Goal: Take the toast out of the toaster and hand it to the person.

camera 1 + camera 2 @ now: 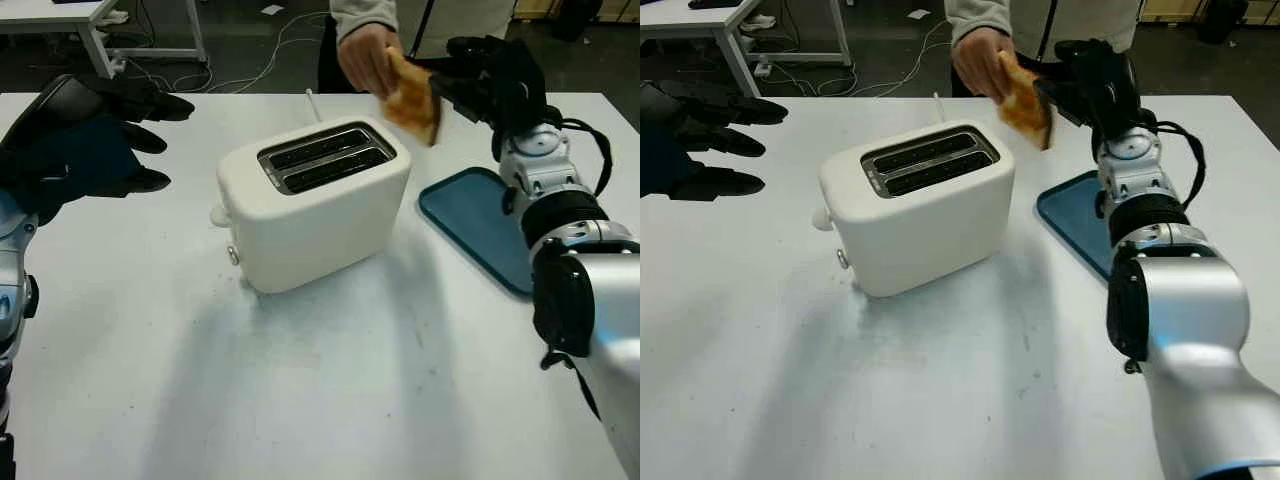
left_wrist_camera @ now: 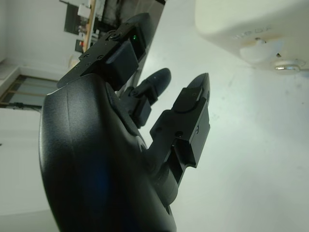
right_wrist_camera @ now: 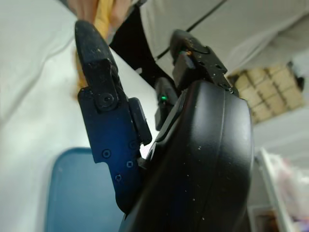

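White table [image 1: 300, 400] is carrying the toaster [image 1: 315, 205], slots empty; blue tray [image 1: 475, 225] is lying right of the toaster. My left hand [image 1: 85, 140] is hovering left of the toaster, released. My right hand [image 1: 480, 80] is releasing the toast [image 1: 413, 100] above-right of the toaster, person's hand [image 1: 365, 58] gripping it.

Black-handed humanoid with silver arms, facing a person in a light top.

Each robot hand, left [image 1: 85, 140] and right [image 1: 490, 80], has a glossy black shell and blocky black fingers [image 3: 104, 111] fastened with small screws. The right forearm [image 1: 1180, 300] is silver with black joint bands and a black cable. The person's sleeve [image 1: 355, 15] is pale grey.
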